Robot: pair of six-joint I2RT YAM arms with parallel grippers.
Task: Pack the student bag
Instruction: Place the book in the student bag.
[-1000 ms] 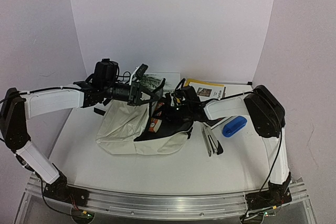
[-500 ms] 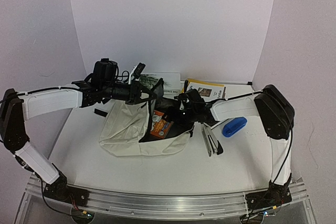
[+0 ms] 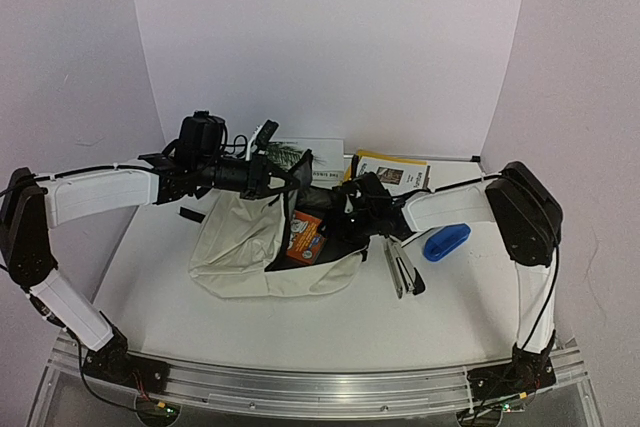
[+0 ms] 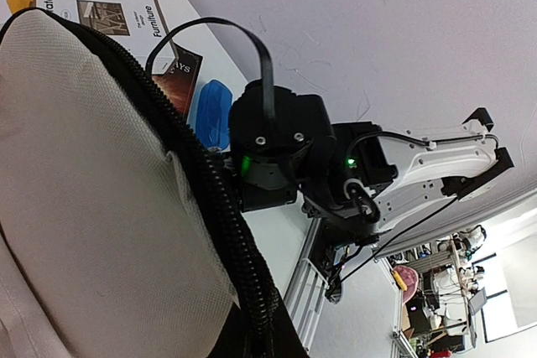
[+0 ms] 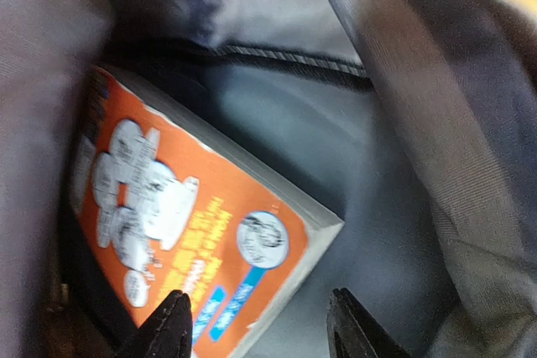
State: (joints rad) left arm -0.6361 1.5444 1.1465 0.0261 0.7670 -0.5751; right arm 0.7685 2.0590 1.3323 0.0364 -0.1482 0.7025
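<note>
Two arms meet at the student bag (image 3: 245,247), which lies mid-table with its mouth open to the right. Your left gripper (image 3: 283,181) is pinched tight on the bag's black zippered rim and holds it raised. Inside, an orange book (image 5: 185,224) lies tilted on the dark lining. Your right gripper (image 5: 260,333) sits in the mouth, jaws partly spread and gripping nothing; the book's corner shows just beyond the tips. Right of the bag lie a black-and-silver stapler-like tool (image 3: 402,269) and a blue case (image 3: 446,241).
</note>
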